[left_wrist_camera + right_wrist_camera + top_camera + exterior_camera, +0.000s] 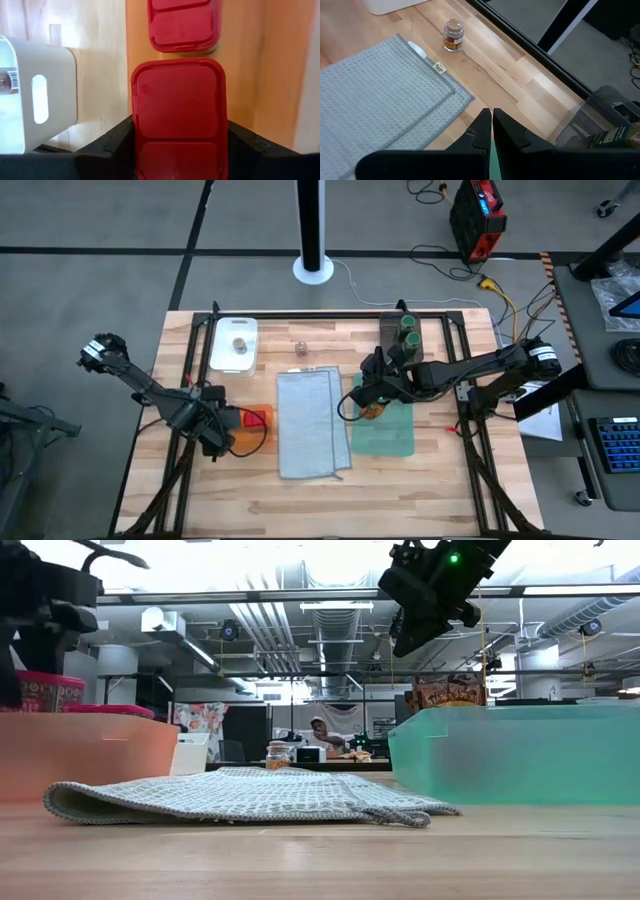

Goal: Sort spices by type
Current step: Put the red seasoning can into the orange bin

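Wooden tabletop (300, 500), one cloth laid flat.

Left fingers (180, 150): clamped on a red boxy container (179, 115), over the orange bin (243, 443). Second red container (182, 24) lay just ahead of those fingers in the same bin.

Right fingers (491, 125): pressed together, empty, raised over the far edge of the green bin. An orange-brown packet (372, 411) stood just below them. A small shaker (453, 35) stood well ahead, beyond the grey cloth (380, 95).
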### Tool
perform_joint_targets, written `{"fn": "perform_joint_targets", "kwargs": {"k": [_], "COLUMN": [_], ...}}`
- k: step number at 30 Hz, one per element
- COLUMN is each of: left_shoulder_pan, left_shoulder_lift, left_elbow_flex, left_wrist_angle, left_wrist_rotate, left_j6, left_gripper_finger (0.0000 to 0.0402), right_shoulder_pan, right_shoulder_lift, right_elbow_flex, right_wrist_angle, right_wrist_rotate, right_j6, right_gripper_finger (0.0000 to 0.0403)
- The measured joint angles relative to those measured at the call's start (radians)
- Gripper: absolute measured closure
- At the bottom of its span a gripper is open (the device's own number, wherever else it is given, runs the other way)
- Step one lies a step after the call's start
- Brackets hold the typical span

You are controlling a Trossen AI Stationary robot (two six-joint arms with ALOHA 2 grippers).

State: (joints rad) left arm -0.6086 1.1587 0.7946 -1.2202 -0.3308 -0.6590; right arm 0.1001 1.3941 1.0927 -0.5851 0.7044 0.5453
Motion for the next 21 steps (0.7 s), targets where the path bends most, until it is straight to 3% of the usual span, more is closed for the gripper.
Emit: {"fn": "perform_joint_targets", "kwargs": {"k": [12, 21], "left_shoulder_pan": [0.0, 0.0], "left_shoulder_lift": [-0.012, -0.013], "left_elbow_flex": [-0.11, -0.104], "left_wrist_angle": [0.089, 0.114], "left_wrist_rotate": [-0.025, -0.047], "left_j6": [0.002, -0.005], "left_gripper_finger": [0.0207, 0.0207], "right_shoulder_pan": [0.0, 0.0], "right_shoulder_lift": [0.0, 0.0], "right_elbow_flex": [0.0, 0.0], "right_wrist_angle": [0.0, 0.0], "right_wrist_rotate": [0.0, 0.001], "right_j6": [0.0, 0.0], "right_gripper_finger": [0.0394, 0.0394]}}
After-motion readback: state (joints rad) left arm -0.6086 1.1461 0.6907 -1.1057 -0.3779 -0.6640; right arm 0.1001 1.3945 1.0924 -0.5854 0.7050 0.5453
